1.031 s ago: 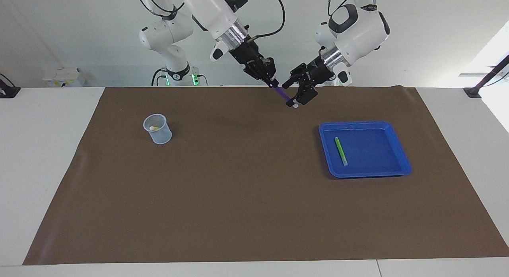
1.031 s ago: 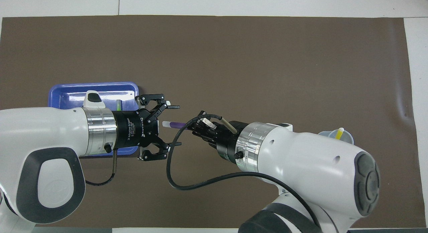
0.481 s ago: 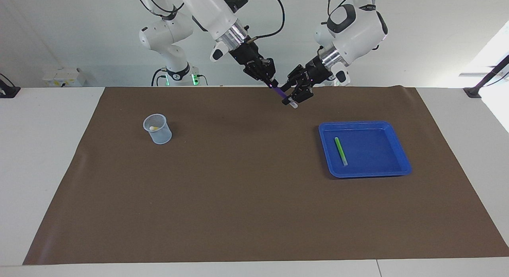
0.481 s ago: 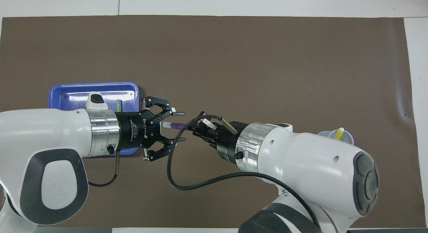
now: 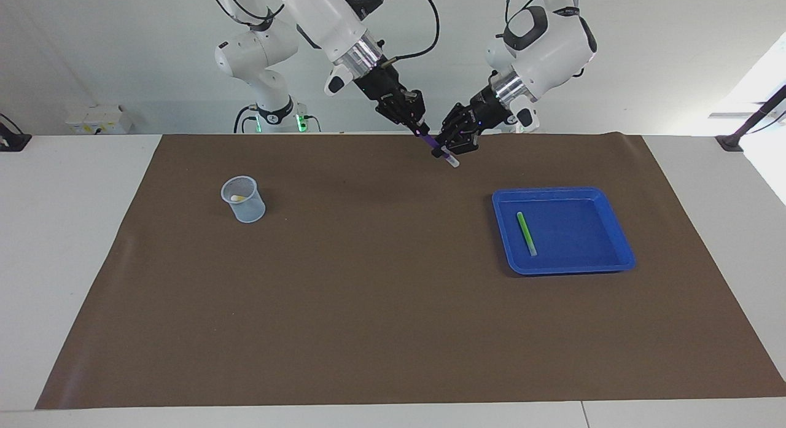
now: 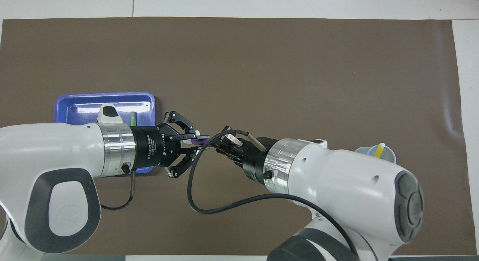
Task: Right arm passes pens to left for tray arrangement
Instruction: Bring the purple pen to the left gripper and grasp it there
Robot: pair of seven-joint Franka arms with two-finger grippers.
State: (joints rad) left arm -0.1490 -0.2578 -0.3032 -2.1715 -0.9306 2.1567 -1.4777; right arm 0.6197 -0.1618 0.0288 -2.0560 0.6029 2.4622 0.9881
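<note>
**Two grippers now at one purple pen**

Two grippers are joined at the purple pen (image 5: 437,150), which is held in the air over the brown mat (image 5: 381,305) at the robots' edge of the table. A second ago the left gripper (image 5: 453,147) stood wide open around the pen's pale end; half a second ago it was partly closed; now it is still closing on that end. The right gripper (image 5: 421,130) has been kept clenched on the pen's upper end throughout. The pen has hardly been moved, and it is slanted down toward the left arm's end of the table.

By this the handover is judged to be at its midpoint: the pen is being taken by the left arm and is not yet let go by the right. A release by the right gripper is what appears to be called for once the left grip is firm, after which the pen could be carried to the tray.

One green pen (image 5: 526,233) is already laid flat in the blue tray (image 5: 614,265), which is set near the left arm's end of the table, farther from the robots than the joined grippers. The yellow pen (image 6: 380,149) is stood upright in the translucent cup (image 5: 244,199) toward the right arm's end. Nothing else is seen in either container.
</note>
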